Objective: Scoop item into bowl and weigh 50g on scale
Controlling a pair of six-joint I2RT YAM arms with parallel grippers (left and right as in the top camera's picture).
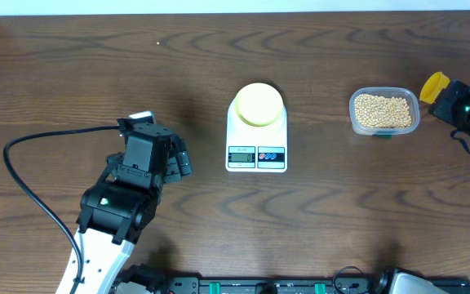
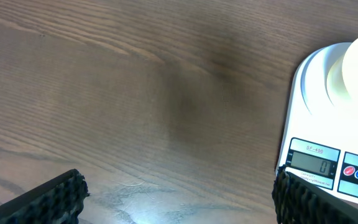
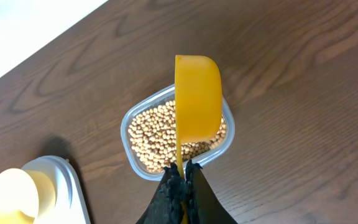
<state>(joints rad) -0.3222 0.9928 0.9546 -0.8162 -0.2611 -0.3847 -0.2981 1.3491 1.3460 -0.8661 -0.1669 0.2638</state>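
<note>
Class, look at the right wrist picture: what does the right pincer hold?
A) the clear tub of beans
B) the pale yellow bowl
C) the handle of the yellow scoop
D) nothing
C: the right pincer is shut on the handle of the yellow scoop; the bowl stands apart on the scale.

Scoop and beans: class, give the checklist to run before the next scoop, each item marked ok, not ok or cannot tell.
1. The right gripper is shut on the scoop handle: ok.
2. The scoop is empty: cannot tell, only its outside shows.
3. The tub holds beans: ok.
4. The bowl sits on the scale: ok.
5. The scale display reads zero: ok.
6. The left gripper is open, apart from the scale: ok.
</note>
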